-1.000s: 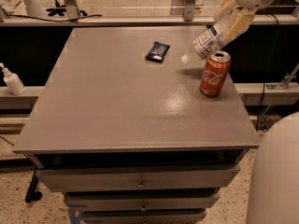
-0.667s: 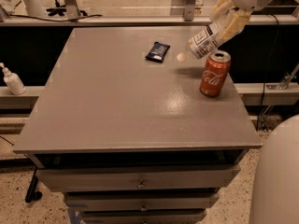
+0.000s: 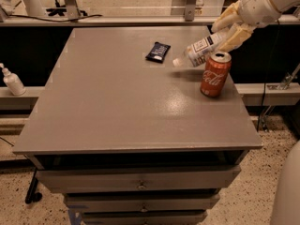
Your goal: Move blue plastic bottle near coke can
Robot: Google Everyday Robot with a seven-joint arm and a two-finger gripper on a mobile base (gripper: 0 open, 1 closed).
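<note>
Placement looks like the step in hand. Right of the dark packet (image 3: 158,51), the blue plastic bottle (image 3: 199,49) hangs tilted, white cap low and leftward, seemingly just off the surface (image 3: 108,107). Its clear body and pale printed label sit just behind the upright coke can (image 3: 215,74). A slow lowering that avoids nudging the can would suit. Farther right, the gripper (image 3: 230,29) has its fingers closed round the bottle's base end.

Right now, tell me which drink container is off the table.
The blue plastic bottle: the gripper holds it tilted in the air, while the coke can stands on the table.
</note>
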